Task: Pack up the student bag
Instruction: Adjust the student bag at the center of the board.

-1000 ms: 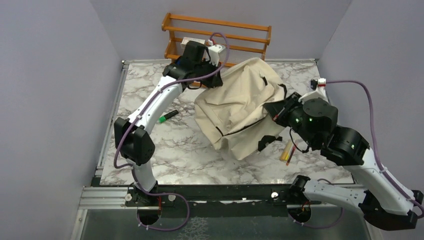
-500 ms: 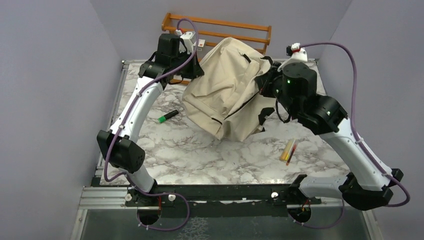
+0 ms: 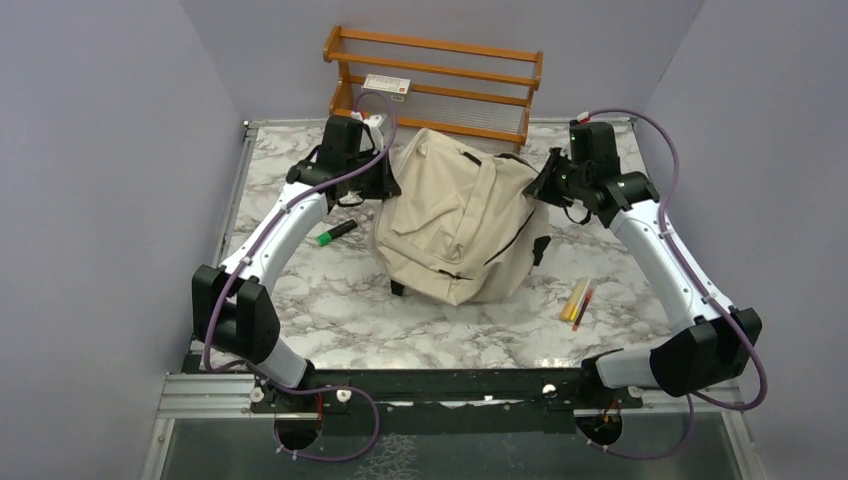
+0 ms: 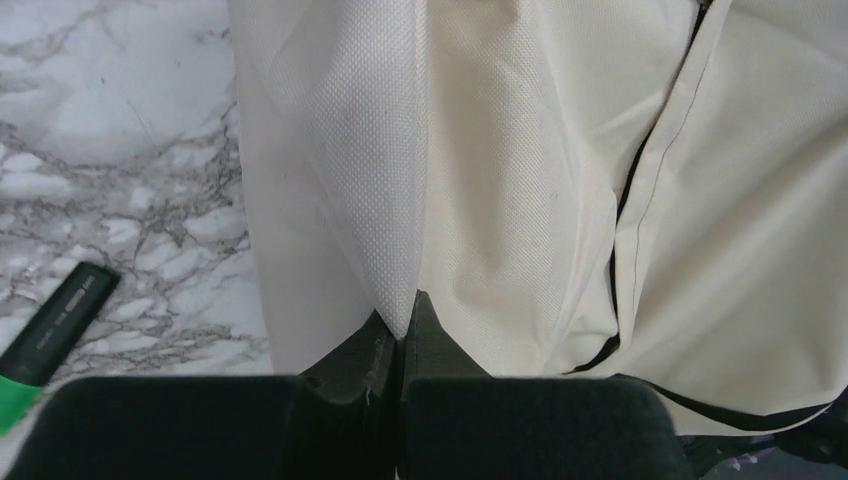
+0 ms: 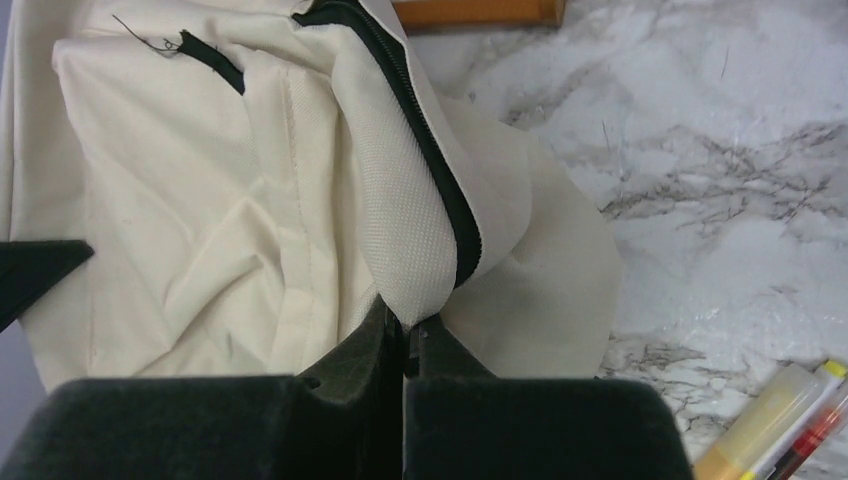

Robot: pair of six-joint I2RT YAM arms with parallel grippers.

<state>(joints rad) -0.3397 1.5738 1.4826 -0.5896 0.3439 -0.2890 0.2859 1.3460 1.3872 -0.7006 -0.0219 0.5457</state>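
The left gripper [image 4: 405,312] and right gripper [image 5: 405,322], both pinching the bag [image 3: 455,230] mid-frame, should pull evenly, maybe opening its top.

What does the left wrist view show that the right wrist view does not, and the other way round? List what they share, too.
Only the left wrist view: a black marker with a green end lying on the marble table. Only the right wrist view: yellow and red pens at the lower right, and a strip of the wooden rack at the top. Both: the beige student bag on that marble table, with a fold of its fabric pinched in shut jaws.
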